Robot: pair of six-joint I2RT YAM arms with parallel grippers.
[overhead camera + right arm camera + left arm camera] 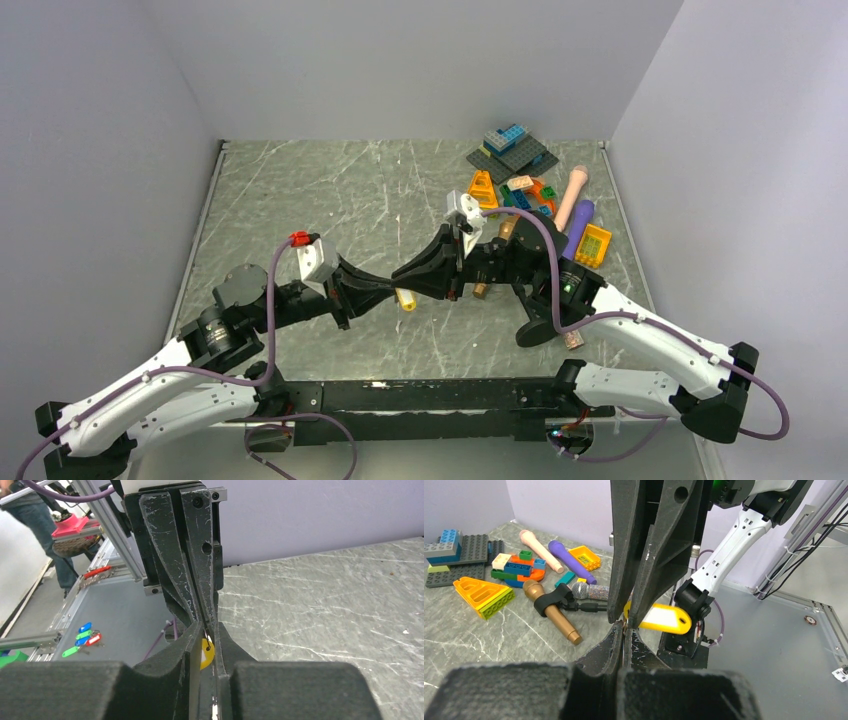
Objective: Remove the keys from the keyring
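Both grippers meet tip to tip above the middle of the table. My left gripper [392,287] [625,630] is shut on the keyring [206,639], a thin grey wire that runs from its tips into the hole of a yellow tag [664,618] [406,299]. My right gripper [402,271] [205,630] has its jaws a narrow slit apart. The wire and the tag's rounded end [205,654] show in that slit. Whether it pinches them is hidden. The keys are hidden among the fingers.
A toy pile lies at the back right: a gold microphone [555,616] in a black clip, a purple microphone [569,560], a pink one [540,550], an orange wedge brick [483,595] and a grey baseplate [512,155]. A black round stand base [540,332] sits beside the right arm.
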